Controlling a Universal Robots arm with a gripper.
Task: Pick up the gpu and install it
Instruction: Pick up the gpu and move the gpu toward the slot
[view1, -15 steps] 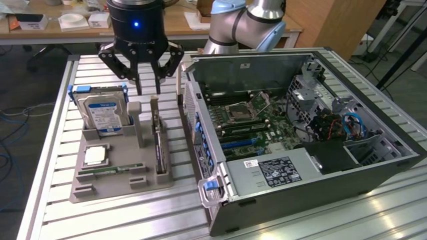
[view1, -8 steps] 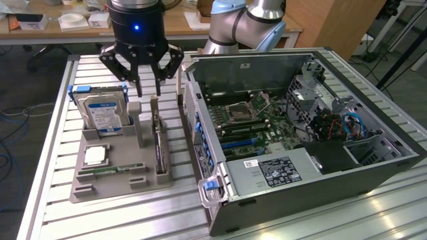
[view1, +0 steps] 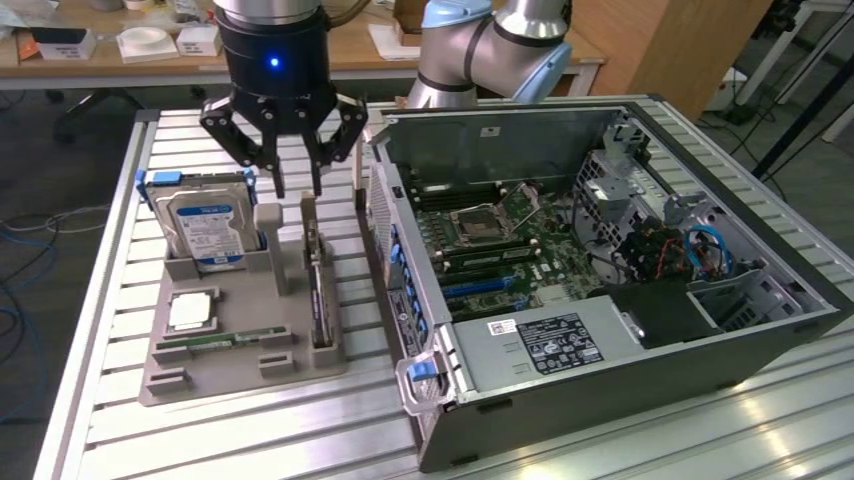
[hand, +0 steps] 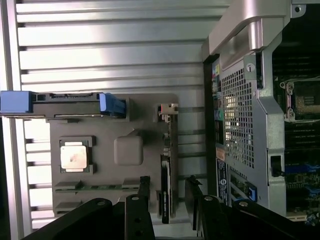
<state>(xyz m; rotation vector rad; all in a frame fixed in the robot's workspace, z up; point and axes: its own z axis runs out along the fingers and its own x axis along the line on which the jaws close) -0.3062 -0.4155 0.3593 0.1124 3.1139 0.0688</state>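
Note:
The gpu (view1: 319, 296) is a thin dark card standing on edge in a slot of the grey holder tray (view1: 240, 375), just beside the computer case. In the wrist view the gpu (hand: 166, 172) appears edge-on, with its pale metal bracket at one end. My gripper (view1: 299, 187) hangs open directly above the card's far end and touches nothing. Seen from the wrist, the gripper (hand: 168, 192) straddles the card, with one dark finger (hand: 144, 189) on each side of it.
An open computer case (view1: 601, 250) lies on the exterior view's right, motherboard exposed. The tray (hand: 129, 150) also holds an upright blue-labelled hard drive (view1: 207, 225), a processor chip (view1: 191, 312) and a green memory stick (view1: 220, 342). Slatted metal table (view1: 240, 440) beneath.

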